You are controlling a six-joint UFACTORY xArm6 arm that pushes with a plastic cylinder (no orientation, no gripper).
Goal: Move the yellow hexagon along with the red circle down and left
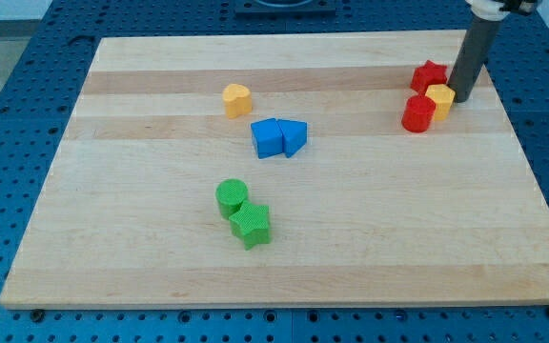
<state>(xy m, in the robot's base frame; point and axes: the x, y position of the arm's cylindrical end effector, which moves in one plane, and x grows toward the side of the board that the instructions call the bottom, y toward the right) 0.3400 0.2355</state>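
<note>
2 red blocks, 2 yellow, 2 blue, 2 green — 8.

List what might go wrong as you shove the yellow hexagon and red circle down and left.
1. My tip sits at the view's right of the yellow hexagon, beside the red star; a push may drag that star along.
2. The hexagon touches the red circle off-centre, so the two could split apart.
3. The blue blocks lie down-left, possibly in the path.
</note>
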